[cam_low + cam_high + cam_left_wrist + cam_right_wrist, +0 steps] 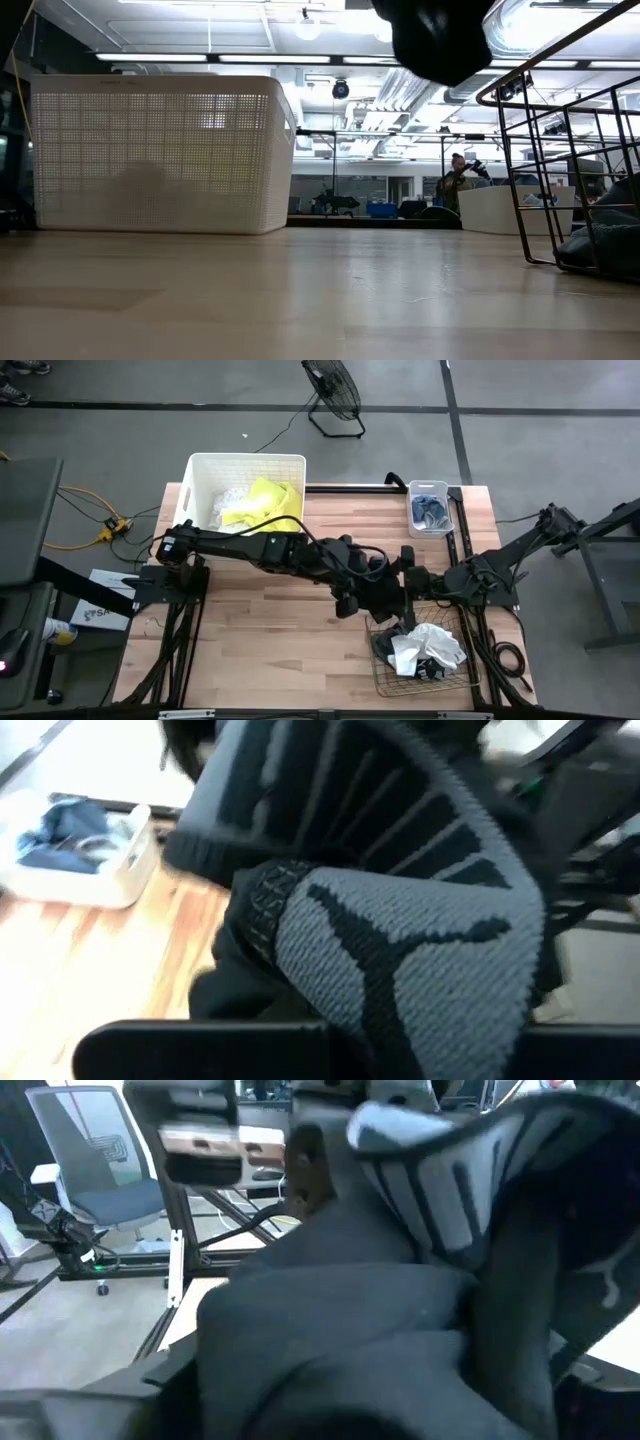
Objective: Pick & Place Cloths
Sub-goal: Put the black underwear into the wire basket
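Above the wire basket (425,670), mostly hidden, left fingers (372,598) clench a grey-black sock (400,950); right fingers (408,582) spread wide.

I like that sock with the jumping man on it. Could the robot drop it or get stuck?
Maybe. The left gripper is shut on the grey-and-black knitted sock above bare table, so a slip would land it outside the white plastic tub. The open right gripper sits very close, so the arms might bump. The sock could also snag the brown wire basket.
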